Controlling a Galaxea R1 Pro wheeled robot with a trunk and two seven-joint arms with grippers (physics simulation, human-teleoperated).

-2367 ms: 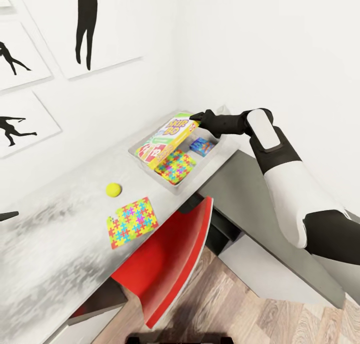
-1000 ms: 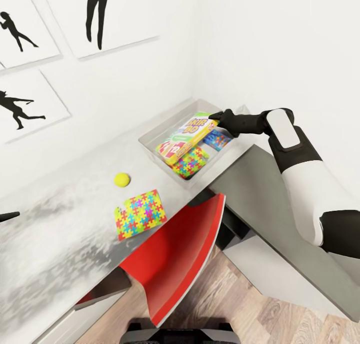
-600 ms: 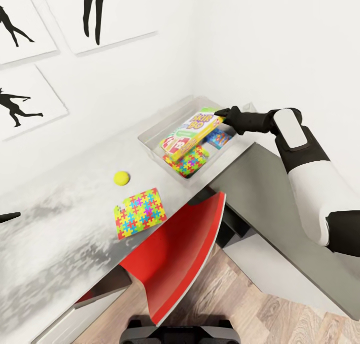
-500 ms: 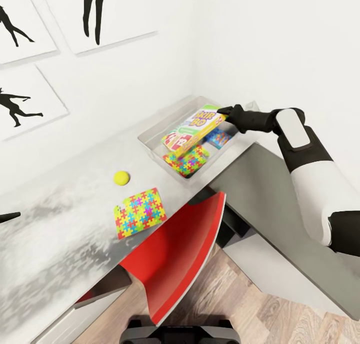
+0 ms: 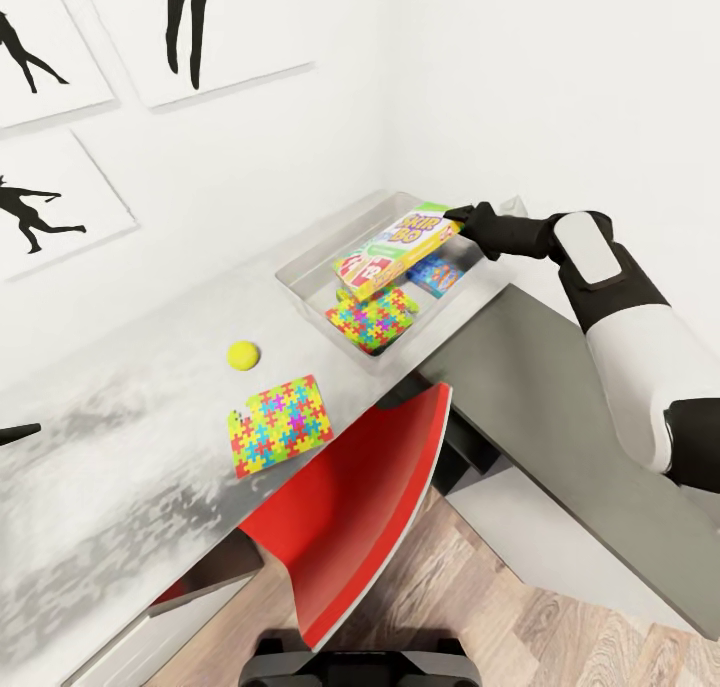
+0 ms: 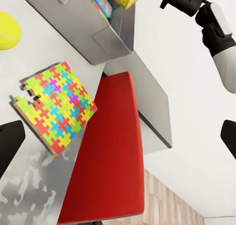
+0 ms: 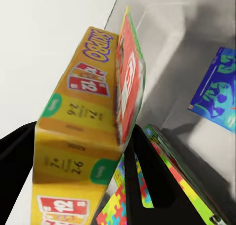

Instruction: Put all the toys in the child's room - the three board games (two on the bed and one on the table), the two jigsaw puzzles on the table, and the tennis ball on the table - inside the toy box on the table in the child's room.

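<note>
The light-grey toy box (image 5: 322, 250) stands at the table's (image 5: 130, 437) far corner. My right gripper (image 5: 462, 216) is shut on the far end of the SKIP-BO board game (image 5: 397, 245), holding it tilted over the box. In the right wrist view the SKIP-BO board game (image 7: 81, 117) sits between my black fingers (image 7: 147, 178). A small blue board game (image 5: 435, 274) and one jigsaw puzzle (image 5: 372, 318) lie inside the box. The other jigsaw puzzle (image 5: 281, 424) and the tennis ball (image 5: 243, 355) rest on the table. My left gripper (image 6: 118, 144) hangs open well to the left of that jigsaw puzzle (image 6: 54, 107).
A red chair (image 5: 350, 507) is tucked under the table's front edge, below the loose puzzle. The lower dark-grey table section (image 5: 560, 437) runs under my right arm. Framed silhouette pictures (image 5: 60, 207) hang on the wall behind.
My right gripper has carried the SKIP-BO game up and toward the box's far right corner, uncovering more of the jigsaw inside. Ball and loose puzzle have not moved.
</note>
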